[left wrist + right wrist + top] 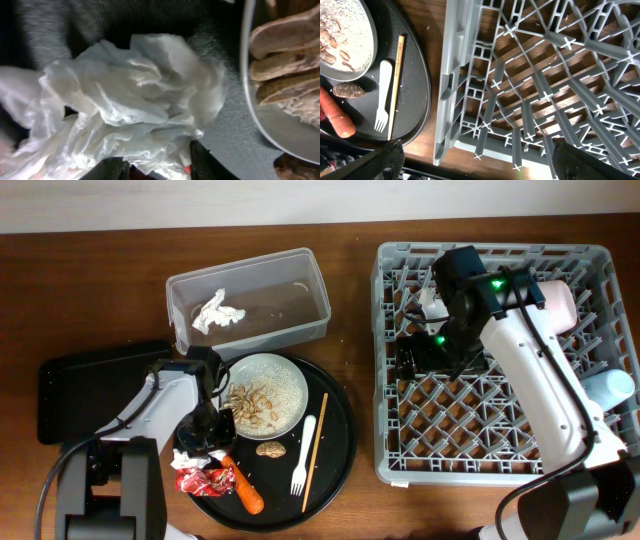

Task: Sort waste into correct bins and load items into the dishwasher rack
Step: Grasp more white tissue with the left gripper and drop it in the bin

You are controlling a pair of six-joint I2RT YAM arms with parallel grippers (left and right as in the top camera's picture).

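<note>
Crumpled white tissue (130, 110), at the left edge of the large round black tray (335, 430), lies directly between the fingers of the left gripper (160, 169) and shows no clear long axis. The jaws stand partly closed about it; a firm pinch cannot be told. The right gripper (412, 360), jaws spread wide, hangs well right of the tray.

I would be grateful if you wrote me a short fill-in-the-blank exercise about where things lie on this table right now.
1. The crumpled tissue lying in the clear tub is ___ in colour.
2. On the round black tray, the white fork lies next to a thin wooden ___.
3. The nut shells are piled on the white ___.
4. The pink bowl rests inside the grey dishwasher ___.
Missing words: white; chopstick; plate; rack.
</note>
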